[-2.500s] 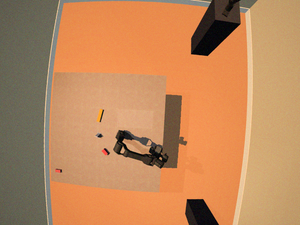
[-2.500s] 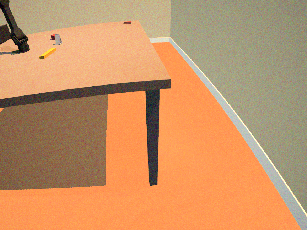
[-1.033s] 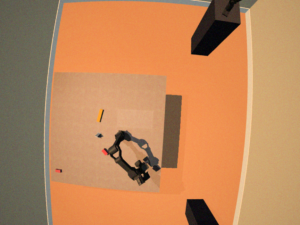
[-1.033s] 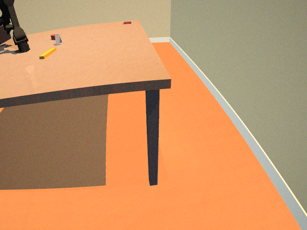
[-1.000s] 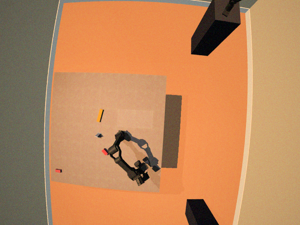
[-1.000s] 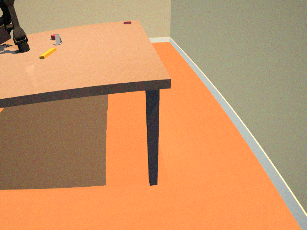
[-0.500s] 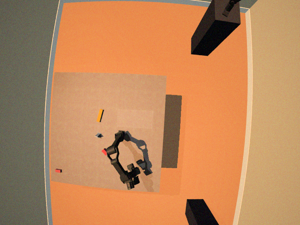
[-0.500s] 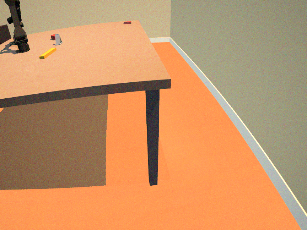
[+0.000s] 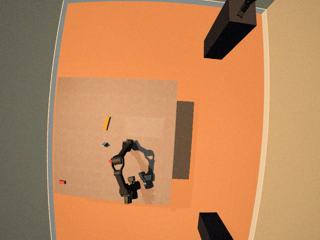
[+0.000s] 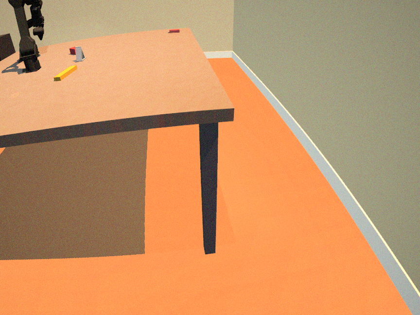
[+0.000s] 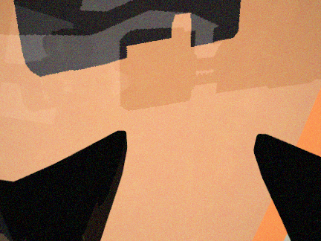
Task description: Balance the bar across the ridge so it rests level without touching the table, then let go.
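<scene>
The yellow-orange bar point(image 9: 106, 123) point(image 10: 65, 73) lies flat on the table point(image 9: 85, 98) point(image 10: 152, 88) point(image 11: 189, 193). The small grey ridge point(image 9: 105, 144) point(image 10: 78, 54) stands apart from it, with nothing on top. My gripper point(image 11: 190, 140) is open, with only table surface showing between its fingertips in the wrist view. It is raised above the table, well away from both the bar and the ridge. The fingertips are hard to make out in the top and exterior views. Neither bar nor ridge shows in the wrist view.
A red block point(image 9: 110, 161) point(image 10: 72, 50) lies near the ridge, partly hidden by my arm in the top view. Another red block point(image 9: 62, 182) point(image 10: 174, 30) lies near a table corner. Two dark box shapes point(image 9: 227, 33) point(image 9: 213, 226) stand beyond the table.
</scene>
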